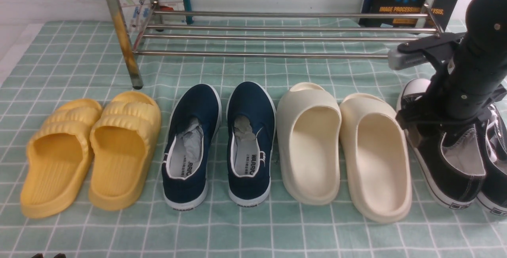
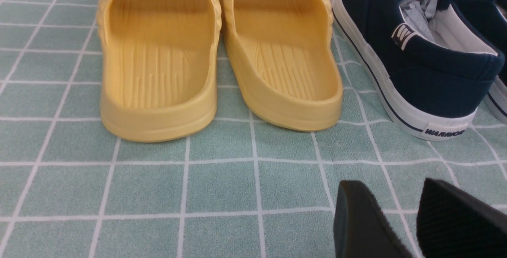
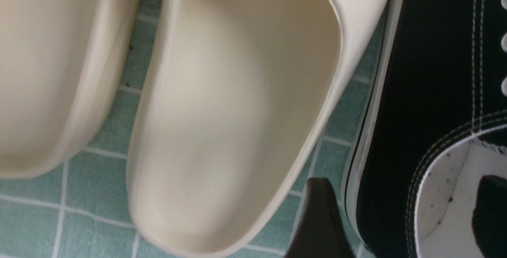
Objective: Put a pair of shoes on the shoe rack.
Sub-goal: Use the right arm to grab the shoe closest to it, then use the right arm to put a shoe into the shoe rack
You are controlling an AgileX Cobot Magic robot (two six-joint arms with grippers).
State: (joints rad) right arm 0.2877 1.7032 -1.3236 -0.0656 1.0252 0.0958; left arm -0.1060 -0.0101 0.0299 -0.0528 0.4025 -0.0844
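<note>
Our right gripper [image 3: 402, 198] is open, jaws astride the side wall of one black sneaker [image 3: 420, 72], w/ one finger inside. Shoe rack [image 1: 277, 54] sits well ahead. Risk: pinching soft canvas only, the shoe may sag, twist & bump the cream slipper [image 3: 237, 111] just beside.

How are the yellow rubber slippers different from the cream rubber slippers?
The yellow rubber slippers have bumpy, ribbed straps; the cream rubber slippers have plain, smooth tops. The yellow pair sits at the far left, the cream pair right of the middle. Both are backless, toes toward the silver metal shoe rack.
</note>
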